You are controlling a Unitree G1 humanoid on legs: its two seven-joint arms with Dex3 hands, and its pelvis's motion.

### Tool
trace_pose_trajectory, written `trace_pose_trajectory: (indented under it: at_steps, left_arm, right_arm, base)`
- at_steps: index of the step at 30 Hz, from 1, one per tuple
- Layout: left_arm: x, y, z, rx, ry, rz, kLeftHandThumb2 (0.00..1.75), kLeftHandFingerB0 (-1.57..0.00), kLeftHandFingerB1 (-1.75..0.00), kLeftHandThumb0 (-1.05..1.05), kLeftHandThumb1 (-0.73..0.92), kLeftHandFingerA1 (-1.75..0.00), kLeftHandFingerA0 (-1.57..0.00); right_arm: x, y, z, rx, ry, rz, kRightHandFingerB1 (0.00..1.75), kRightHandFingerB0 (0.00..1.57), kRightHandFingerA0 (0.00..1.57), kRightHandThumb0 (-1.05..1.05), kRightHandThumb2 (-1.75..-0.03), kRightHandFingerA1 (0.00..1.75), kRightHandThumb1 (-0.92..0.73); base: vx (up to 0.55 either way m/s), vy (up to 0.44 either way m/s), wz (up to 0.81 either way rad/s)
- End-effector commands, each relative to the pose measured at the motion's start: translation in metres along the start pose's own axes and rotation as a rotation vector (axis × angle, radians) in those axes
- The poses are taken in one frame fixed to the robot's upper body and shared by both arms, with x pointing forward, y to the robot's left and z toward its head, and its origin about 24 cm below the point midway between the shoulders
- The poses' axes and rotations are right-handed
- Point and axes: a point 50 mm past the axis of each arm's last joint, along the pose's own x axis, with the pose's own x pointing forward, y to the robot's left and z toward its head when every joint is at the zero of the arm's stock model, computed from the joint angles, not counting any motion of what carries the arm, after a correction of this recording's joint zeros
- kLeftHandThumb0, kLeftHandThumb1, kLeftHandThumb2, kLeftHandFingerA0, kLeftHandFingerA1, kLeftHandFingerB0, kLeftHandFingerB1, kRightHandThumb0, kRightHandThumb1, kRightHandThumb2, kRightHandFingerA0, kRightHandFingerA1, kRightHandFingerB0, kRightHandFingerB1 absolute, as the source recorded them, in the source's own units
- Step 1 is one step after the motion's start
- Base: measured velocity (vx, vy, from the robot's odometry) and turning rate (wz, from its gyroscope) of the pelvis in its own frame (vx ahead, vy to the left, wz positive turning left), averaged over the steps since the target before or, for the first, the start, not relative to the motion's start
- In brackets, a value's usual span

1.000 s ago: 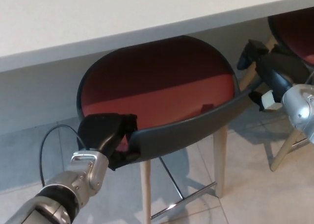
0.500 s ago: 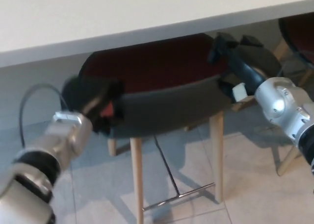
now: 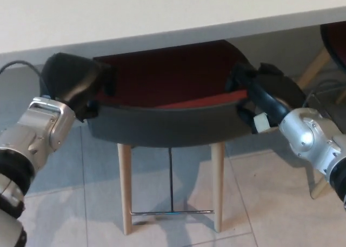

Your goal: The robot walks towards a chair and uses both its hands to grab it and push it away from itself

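The chair [image 3: 167,122] sits centred in the head view, its dark curved back rim facing the robot and its red seat [image 3: 178,82] tucked partly beneath the pale worktop [image 3: 162,12]. The worktop's front edge runs across the top of the picture, slightly overhanging the far half of the seat, so little open room shows beyond the chair.

The left hand [image 3: 73,85] is clenched on the chair at the left end of the back rim, its black fingers wrapped over the edge. The right hand [image 3: 259,87] is grasping the chair at the right end of the rim, thumb and fingers closed around the shell. Both silver forearms come in from the lower corners.

Below, two light wooden legs [image 3: 125,187] stand on the tiled floor [image 3: 259,204], joined by a thin metal footrest bar [image 3: 172,212]. The floor on either side of the legs lies open.

The far legs are hidden behind the seat. At the right edge a second chair [image 3: 332,39] is cut off, only a red sliver and a wooden leg showing. A black cable [image 3: 19,66] loops near the left wrist.
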Motion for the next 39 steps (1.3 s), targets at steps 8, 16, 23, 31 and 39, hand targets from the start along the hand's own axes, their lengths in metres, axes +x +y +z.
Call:
trace_pose_trajectory:
  at_steps: [8, 16, 23, 31, 39]
  left_arm:
    - [-0.047, -0.044, 0.025, -0.253, -0.071, -0.118, 0.77, -0.67, -0.77, -0.21, 0.66, -1.49, -0.90]
    - [-0.086, -0.029, 0.028, -0.305, -0.174, -0.229, 0.78, -0.18, -0.47, -0.46, 0.53, -0.60, -0.17]
    - [-0.132, 0.026, 0.001, -0.209, -0.178, -0.148, 0.83, 0.00, -0.29, -0.63, 0.39, -0.37, 0.00]
    - [-0.243, 0.060, -0.065, -0.158, 0.093, -0.004, 0.68, 0.00, 0.00, -0.63, 0.53, 0.00, 0.00]
    - [-0.365, 0.022, -0.090, -0.159, 0.519, -0.116, 0.68, 0.00, 0.00, -0.58, 0.52, 0.00, 0.00]
  right_arm:
    - [-0.017, -0.006, -0.026, -0.022, 0.004, -0.003, 0.62, 0.60, 0.69, -0.25, -0.76, 1.42, -0.80]
    - [-0.031, -0.049, -0.028, -0.274, -0.132, 0.059, 0.01, 0.00, 0.00, -1.05, -0.93, 0.13, -0.62]
    - [-0.079, -0.078, -0.028, -0.253, -0.205, 0.062, 0.00, 0.00, 0.00, -1.04, -0.98, 0.18, -0.60]
    - [-0.221, -0.066, -0.069, -0.100, -0.060, 0.046, 0.00, 0.00, 0.00, -0.99, -0.94, 0.20, -0.55]
    - [-0.357, -0.015, -0.119, 0.110, 0.461, 0.071, 0.00, 0.00, 0.00, -0.98, -0.93, 0.13, -0.58]
  base:
    - [0.00, 0.000, 0.00]
    - [0.00, 0.000, 0.00]
    - [0.00, 0.000, 0.00]
    - [0.00, 0.000, 0.00]
    - [0.00, 0.000, 0.00]
